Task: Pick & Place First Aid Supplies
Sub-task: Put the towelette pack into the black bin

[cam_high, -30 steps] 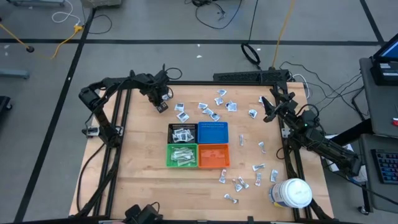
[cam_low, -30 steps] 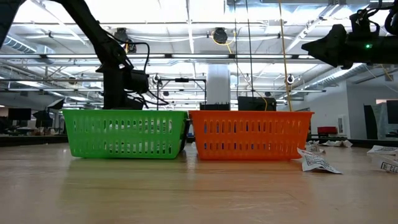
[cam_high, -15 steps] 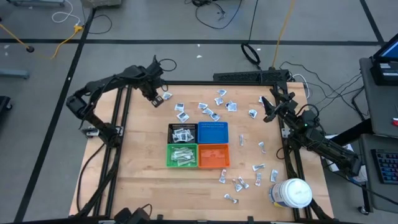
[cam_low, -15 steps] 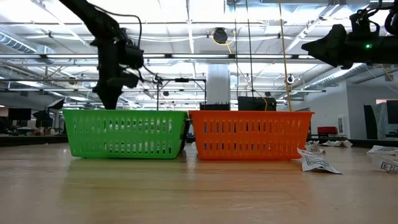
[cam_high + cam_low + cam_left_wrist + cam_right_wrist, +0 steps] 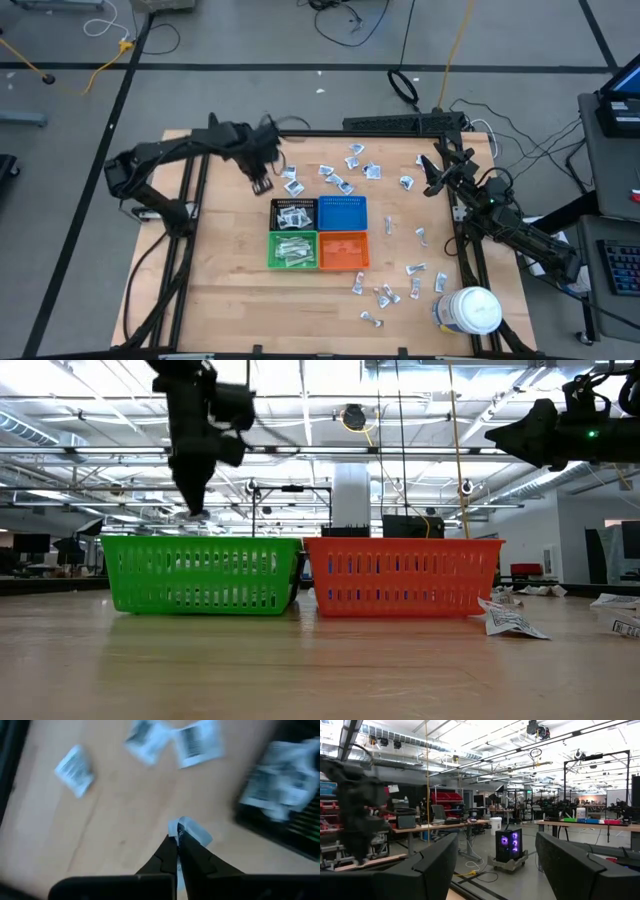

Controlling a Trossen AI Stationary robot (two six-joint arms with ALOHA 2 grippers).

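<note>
Left claw (image 5: pixel 263 183) is over the table (image 5: pixel 230 290) toward the far left part, just off the far-left corner of the black bin (image 5: pixel 294 214), fingers pinched tight on a small white packet (image 5: pixel 189 830); in the low view it hangs above the green bin (image 5: pixel 200 573). Near it lie loose packets (image 5: pixel 292 180) on bare wood. Mid-table is a block of four bins: black and green bin both hold packets, blue bin (image 5: pixel 342 213) and orange bin (image 5: pixel 343 250) show none. More packets (image 5: pixel 355 160) are scattered along the far edge past the blue bin, a few (image 5: pixel 421 236) right of the bins, and a cluster (image 5: pixel 384 295) toward the near right corner. A large white jar (image 5: pixel 468 310) sits at the near right corner. Right claw (image 5: pixel 430 176) waits near the right edge toward the far side, raised off the table, fingers (image 5: pixel 427 865) spread wide and holding nothing.
</note>
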